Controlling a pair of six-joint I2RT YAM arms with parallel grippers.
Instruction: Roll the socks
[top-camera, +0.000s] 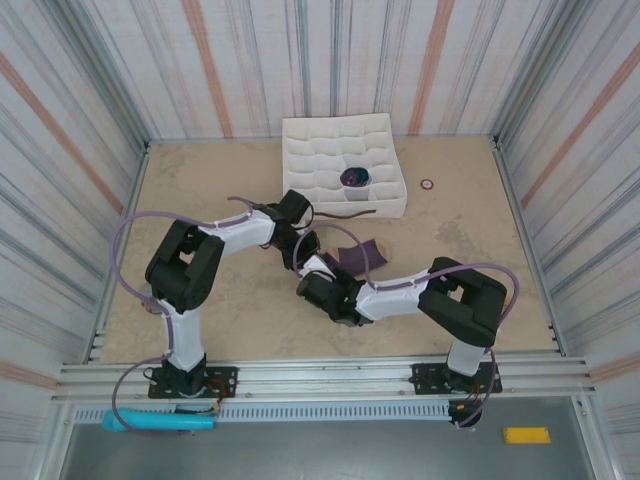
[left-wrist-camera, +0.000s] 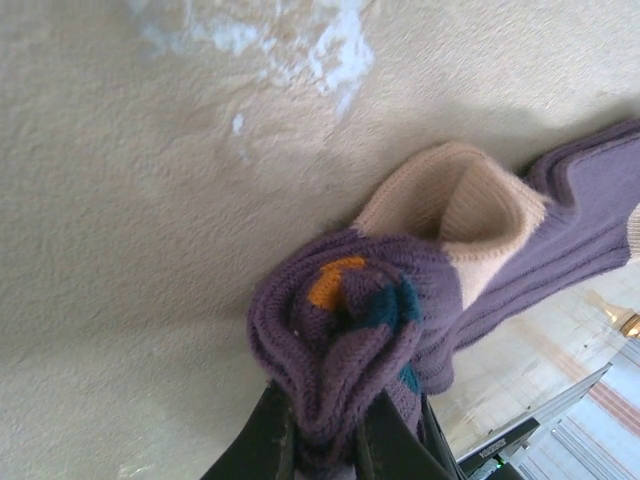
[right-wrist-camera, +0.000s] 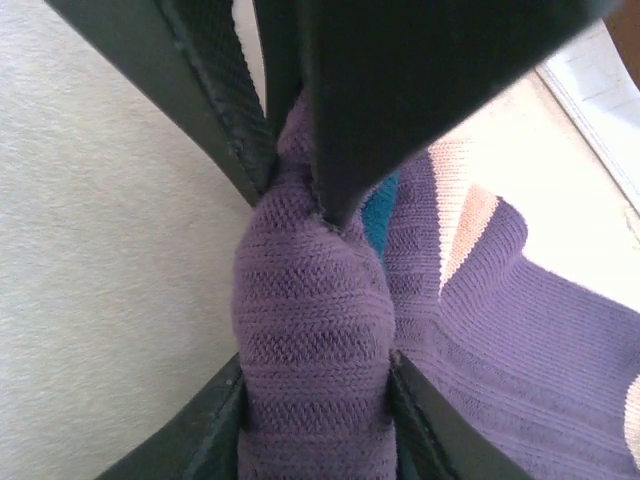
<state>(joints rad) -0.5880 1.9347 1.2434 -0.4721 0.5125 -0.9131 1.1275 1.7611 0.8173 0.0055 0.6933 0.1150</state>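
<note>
Near the middle of the bench, your two tools met over the socks (top-camera: 356, 256), one end wound into a tight roll and the loose purple length lying flat beside it. Your left tool (left-wrist-camera: 325, 440) was clamped on the roll's end, pinching the folds, by the look of it so the winding could not spring open. Orange and teal patches showed at its core, and a peach end stood open just beside it. Your right tool (right-wrist-camera: 318, 365) was still closing on both sides of the same roll from the opposite direction, its fingers (right-wrist-camera: 200, 435) pressed into the knit, a hold that seemed meant to share the bundle. At the far edge sat a white tray (top-camera: 300, 135) of compartments, one cell holding a dark bundle (top-camera: 355, 178). A thin dark strip (top-camera: 350, 212) lay along its near side and a small red ring (top-camera: 427, 184) just to its right. Only the dark strip lay between socks and tray, though the two arms crowded the space and each tool's fingers limited the other's room on the roll.
</note>
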